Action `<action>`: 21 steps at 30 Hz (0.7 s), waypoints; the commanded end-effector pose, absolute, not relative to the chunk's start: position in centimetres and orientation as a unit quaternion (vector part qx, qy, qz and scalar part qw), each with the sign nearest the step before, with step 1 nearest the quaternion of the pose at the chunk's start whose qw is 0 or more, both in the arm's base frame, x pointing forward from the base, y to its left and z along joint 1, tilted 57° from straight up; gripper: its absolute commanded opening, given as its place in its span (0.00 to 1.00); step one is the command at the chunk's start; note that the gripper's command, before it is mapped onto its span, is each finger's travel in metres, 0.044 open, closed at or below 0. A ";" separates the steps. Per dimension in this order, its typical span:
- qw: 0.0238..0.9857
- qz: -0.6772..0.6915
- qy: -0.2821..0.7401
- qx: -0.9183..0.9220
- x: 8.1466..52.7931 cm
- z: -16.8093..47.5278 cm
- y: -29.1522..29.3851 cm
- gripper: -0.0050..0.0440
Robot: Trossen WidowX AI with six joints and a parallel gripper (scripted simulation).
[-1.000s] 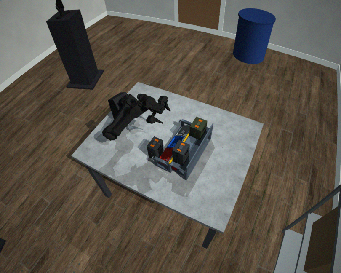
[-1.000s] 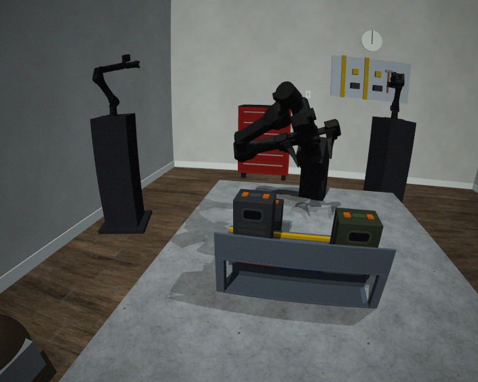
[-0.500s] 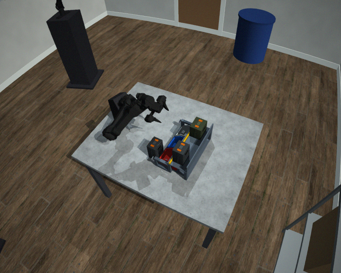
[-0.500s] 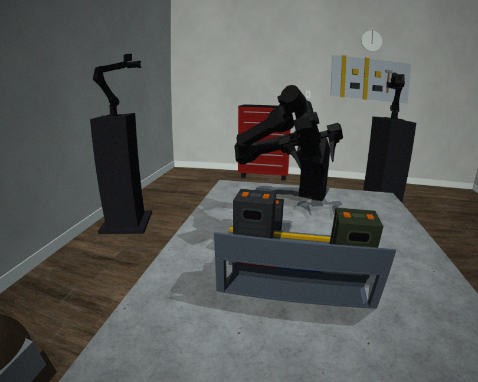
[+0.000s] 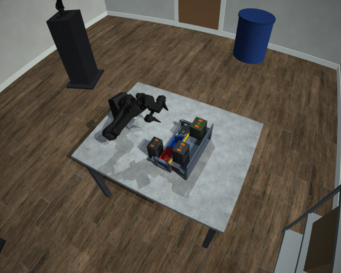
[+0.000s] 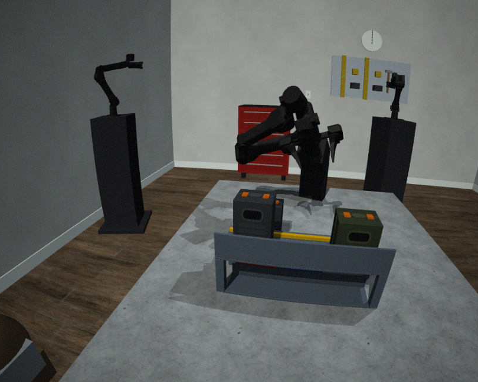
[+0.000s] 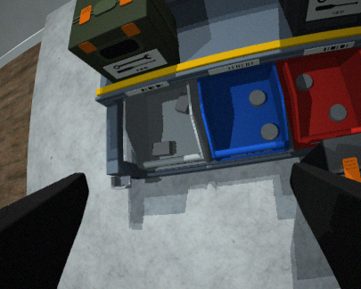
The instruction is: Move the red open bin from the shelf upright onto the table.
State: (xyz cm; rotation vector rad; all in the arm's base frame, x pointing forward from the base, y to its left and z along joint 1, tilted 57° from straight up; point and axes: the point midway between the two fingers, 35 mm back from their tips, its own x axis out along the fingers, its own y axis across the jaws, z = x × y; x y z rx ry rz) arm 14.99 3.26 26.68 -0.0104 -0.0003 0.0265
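The red open bin [image 5: 165, 154] [image 7: 329, 94] sits upright in the lower level of the grey shelf [image 5: 200, 143] [image 6: 301, 254] [image 7: 114, 136], under its yellow rail. Two grey round parts lie in it. A blue bin [image 5: 173, 141] [image 7: 243, 109] stands beside it, and a grey bin [image 7: 160, 130] beside that one. My gripper [image 5: 162, 114] [image 6: 315, 158] [image 7: 190, 178] is open and empty. It hangs above the table [image 5: 229, 191] [image 6: 189, 349] [image 7: 196, 285] in front of the shelf, well apart from the bins. In the exterior view the shelf's back hides the bins.
A green case [image 5: 198, 127] [image 6: 356, 228] [image 7: 121, 23] and a dark case [image 5: 181, 151] [image 6: 254, 211] stand on top of the shelf. Another dark case [image 5: 155, 146] stands on the table in front of the red bin.
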 end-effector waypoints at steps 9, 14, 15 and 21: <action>1.000 -0.001 -0.025 -0.003 9.6 26.4 2.3 1.00; 1.000 0.007 -0.010 -0.004 12.8 26.8 2.8 1.00; 1.000 0.004 -0.015 -0.004 11.7 26.8 2.6 1.00; 1.000 -0.001 -0.025 -0.003 9.6 26.7 2.2 1.00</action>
